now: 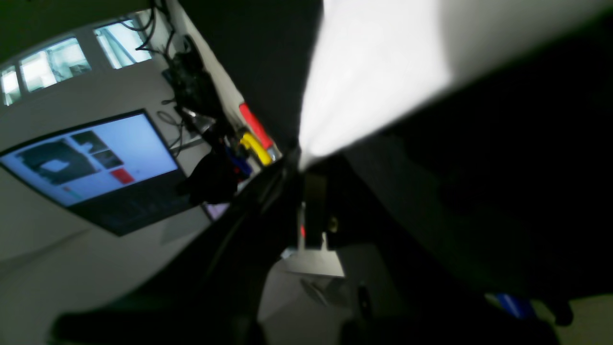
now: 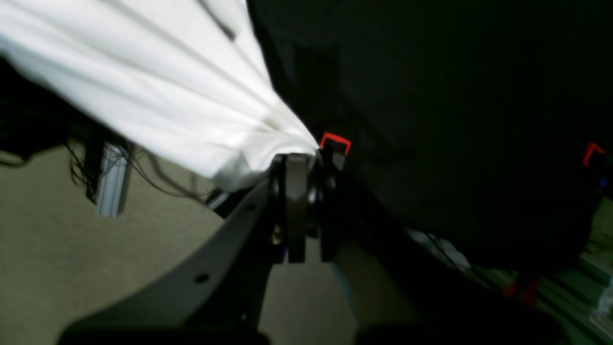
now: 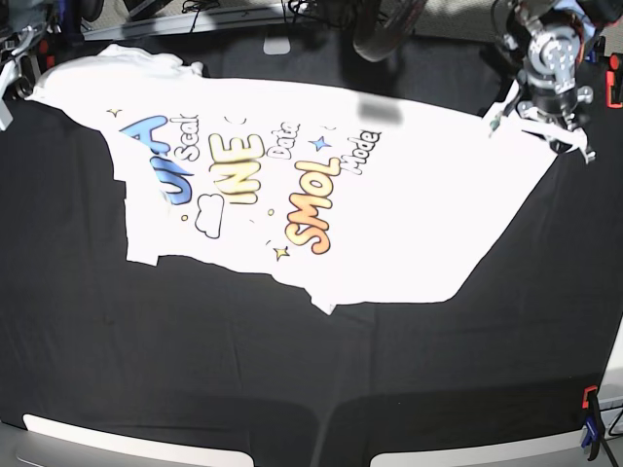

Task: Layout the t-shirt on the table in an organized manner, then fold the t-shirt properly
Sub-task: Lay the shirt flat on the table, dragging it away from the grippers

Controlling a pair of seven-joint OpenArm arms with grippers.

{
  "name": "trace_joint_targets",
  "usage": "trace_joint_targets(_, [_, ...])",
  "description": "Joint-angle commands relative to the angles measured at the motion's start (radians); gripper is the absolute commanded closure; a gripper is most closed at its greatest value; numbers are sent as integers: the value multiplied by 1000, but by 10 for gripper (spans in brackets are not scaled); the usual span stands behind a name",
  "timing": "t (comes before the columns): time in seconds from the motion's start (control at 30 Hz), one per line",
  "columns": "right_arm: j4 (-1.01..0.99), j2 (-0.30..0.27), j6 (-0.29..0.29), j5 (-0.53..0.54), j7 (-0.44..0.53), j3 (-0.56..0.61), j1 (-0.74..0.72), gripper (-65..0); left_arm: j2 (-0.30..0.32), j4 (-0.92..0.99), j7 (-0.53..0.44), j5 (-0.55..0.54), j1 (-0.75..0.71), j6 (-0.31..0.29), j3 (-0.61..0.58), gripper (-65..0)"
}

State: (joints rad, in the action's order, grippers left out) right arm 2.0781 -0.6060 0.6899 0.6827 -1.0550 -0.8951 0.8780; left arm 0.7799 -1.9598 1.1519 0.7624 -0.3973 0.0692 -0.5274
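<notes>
The t-shirt is stretched between two grippers over the black table.

In the base view the shirt lies print side up and slanted across the far half of the table, with the blue, yellow and orange letters readable; its two far corners are pulled out to the sides. Only this view shows the whole shirt. The left gripper appears there at the right corner of the cloth. The left wrist view shows what the base view cannot: the jaws are together on a narrow point of white fabric, and a laptop stands behind. The right gripper is seen clearly only in the right wrist view, clamped on a bunch of pleated cloth near a red clamp.
</notes>
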Motion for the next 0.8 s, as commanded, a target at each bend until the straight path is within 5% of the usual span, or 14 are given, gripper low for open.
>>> trace_joint_targets(0.0, [-2,-18,-7,-32,14,-20,3,0,18,-16,34,32,-6,17,11,0])
trace_joint_targets(0.23, [-10,-18,-14,-33,19,-20,-3,0,18,-17,49,31,-47,17,11,0])
trace_joint_targets(0.5, [-10,-18,-149,-190,79,-20,-3,0,18,-17,60,31,-121,17,11,0])
trace_joint_targets(0.77, [-10,-18,-175,-211,80,-20,-120,0,-8,-28,60,30,-150,18,9,0])
